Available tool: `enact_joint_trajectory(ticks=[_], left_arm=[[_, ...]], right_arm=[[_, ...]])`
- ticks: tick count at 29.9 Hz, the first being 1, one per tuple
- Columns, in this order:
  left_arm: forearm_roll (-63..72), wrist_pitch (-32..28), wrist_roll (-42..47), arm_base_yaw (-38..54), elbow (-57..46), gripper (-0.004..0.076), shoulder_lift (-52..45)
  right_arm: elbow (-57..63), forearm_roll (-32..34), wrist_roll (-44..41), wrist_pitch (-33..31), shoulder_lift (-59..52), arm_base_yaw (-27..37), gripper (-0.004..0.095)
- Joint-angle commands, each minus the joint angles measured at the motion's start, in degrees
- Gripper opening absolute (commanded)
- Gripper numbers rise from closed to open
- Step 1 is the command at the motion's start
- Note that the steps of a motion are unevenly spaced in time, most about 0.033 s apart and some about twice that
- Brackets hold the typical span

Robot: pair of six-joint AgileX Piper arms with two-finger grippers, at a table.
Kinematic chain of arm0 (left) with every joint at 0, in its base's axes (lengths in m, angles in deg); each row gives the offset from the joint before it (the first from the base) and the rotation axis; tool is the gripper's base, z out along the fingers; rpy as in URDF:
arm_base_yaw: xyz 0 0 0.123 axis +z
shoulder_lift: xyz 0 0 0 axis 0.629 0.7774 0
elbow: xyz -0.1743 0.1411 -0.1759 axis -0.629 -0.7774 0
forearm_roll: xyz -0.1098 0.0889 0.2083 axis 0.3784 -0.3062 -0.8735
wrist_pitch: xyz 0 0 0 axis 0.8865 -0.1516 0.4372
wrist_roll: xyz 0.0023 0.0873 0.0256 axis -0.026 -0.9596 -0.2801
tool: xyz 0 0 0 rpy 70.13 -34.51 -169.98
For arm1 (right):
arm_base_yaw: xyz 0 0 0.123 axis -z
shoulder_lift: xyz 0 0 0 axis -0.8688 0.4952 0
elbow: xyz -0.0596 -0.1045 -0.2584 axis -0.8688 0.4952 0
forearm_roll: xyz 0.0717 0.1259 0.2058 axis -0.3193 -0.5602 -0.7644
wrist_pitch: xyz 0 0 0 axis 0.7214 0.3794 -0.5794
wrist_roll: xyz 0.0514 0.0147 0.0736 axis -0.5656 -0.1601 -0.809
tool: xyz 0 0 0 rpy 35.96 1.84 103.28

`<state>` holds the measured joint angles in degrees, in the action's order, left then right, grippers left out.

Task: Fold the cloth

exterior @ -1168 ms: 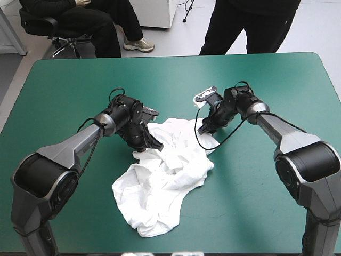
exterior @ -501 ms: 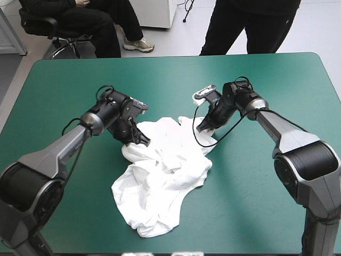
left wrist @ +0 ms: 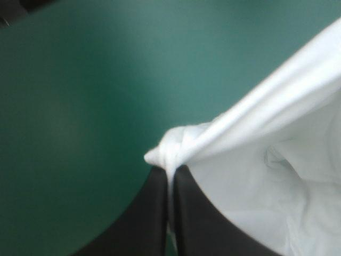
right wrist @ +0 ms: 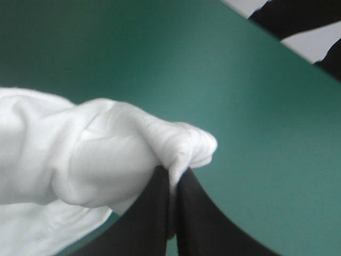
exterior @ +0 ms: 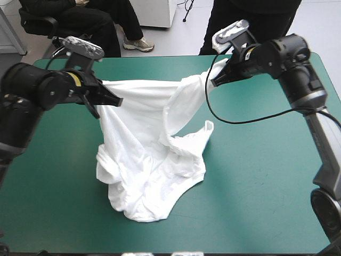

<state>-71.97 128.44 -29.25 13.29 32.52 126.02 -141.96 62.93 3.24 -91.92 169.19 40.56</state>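
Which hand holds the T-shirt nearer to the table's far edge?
The right hand: its pinch on the T-shirt sits closer to that edge than that of the left hand.

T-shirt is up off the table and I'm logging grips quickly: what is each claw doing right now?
Left claw: shut on the T-shirt, gripping a bunched edge.
Right claw: shut on the T-shirt, gripping a bunched fold.

The hanging T-shirt (exterior: 144, 160) blocks the middle; bare teal-green cover (exterior: 266, 186) lies open on every side.
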Motion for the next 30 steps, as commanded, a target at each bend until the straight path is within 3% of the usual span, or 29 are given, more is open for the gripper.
enact_joint_trajectory(ticks=[1, 13, 23, 30], left_arm=[[-0.7, -1.0, -0.7, 0.0, 8.1, -0.0017, -5.1], [8.1, -4.7, -6.9, 0.0, 25.1, -0.0017, -10.8], [12.2, -6.3, -9.4, 0.0, 26.5, -0.0017, -17.6], [12.2, -5.1, -9.4, 0.0, 26.5, -0.0017, -20.0]], right_arm=[[-7.1, 1.0, -0.9, 1.9, -7.4, 0.4, -0.0017], [-17.8, 1.0, -0.9, 9.2, -20.4, 0.4, -0.0017], [-18.2, -3.3, -0.9, 11.3, -30.3, 0.2, -0.0017], [-17.9, -7.9, -0.9, 9.4, -34.0, 0.2, -0.0017]])
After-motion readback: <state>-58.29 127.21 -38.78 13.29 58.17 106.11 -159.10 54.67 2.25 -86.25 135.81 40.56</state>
